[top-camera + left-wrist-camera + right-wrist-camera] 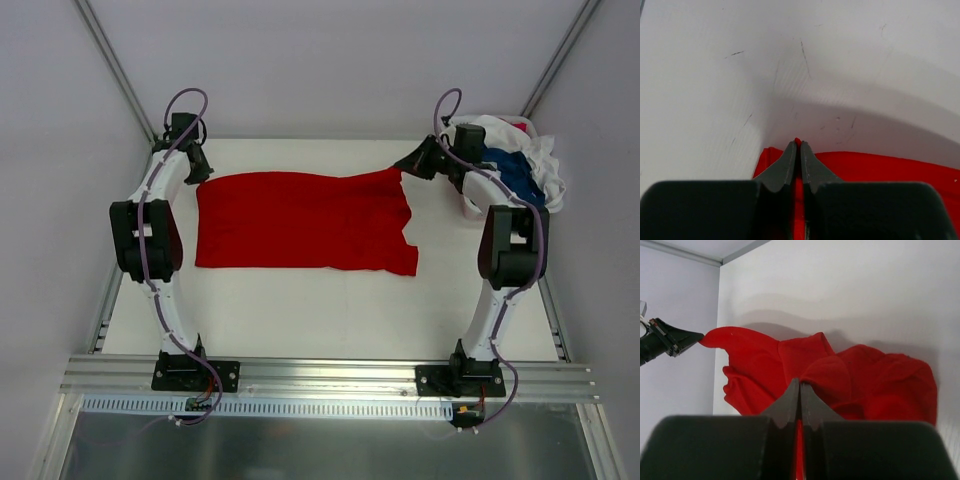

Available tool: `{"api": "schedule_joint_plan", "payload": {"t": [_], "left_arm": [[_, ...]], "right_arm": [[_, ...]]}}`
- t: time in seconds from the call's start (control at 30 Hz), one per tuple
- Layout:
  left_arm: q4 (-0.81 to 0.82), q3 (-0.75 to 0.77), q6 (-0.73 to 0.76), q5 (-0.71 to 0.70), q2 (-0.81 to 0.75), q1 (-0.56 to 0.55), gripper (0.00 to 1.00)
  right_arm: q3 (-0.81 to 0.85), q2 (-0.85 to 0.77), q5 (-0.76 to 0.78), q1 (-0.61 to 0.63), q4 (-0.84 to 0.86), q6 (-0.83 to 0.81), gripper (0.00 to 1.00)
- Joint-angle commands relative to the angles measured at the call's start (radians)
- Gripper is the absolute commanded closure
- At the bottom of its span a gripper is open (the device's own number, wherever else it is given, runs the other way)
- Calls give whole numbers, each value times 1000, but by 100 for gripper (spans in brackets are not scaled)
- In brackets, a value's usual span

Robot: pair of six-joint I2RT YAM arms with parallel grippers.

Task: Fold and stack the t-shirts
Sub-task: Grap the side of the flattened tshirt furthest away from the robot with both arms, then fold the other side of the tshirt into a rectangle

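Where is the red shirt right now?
In the top view, the red t-shirt is spread across the far half of the table, its far corners pinched by the left gripper and the right gripper, left of the blue and white shirts.

The red shirt [300,220] is soft matt cloth. Most of it is smooth, with light creases toward its right edge, and the right wrist view shows it bunched into thick folds. The table [300,320] under it is a matt white sheet, smooth apart from fine dark scratches just beyond the shirt's far edge. At the shirt's left corner, the fingers [787,162] of the left gripper [799,144] look like matt dark grey plastic with a faint grain. The right gripper [800,382] has the same finish. To the right of the red shirt, the white shirt [543,160] and blue shirt [515,175] are crumpled matt cloth. On the near side of it, the rail [330,375] is ribbed bare metal with a dull sheen.
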Motion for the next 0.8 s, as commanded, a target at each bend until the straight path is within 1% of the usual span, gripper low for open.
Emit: {"api": "schedule_joint_plan", "payload": {"t": [0.0, 0.17, 0.33, 0.63, 0.77], "left_arm": [[2, -51, 0, -61, -112, -6, 100], [1, -132, -18, -89, -167, -4, 100], [1, -211, -47, -87, -207, 0, 100], [2, -310, -64, -91, -250, -1, 100], [2, -347, -74, -94, -273, -1, 100]], "right_arm": [[-78, -152, 12, -2, 34, -59, 100], [-179, -252, 26, 0, 40, -67, 100], [-274, -335, 31, 4, 38, -71, 100], [-408, -427, 38, 16, 41, -73, 100], [-492, -481, 55, 30, 51, -73, 100]]}}
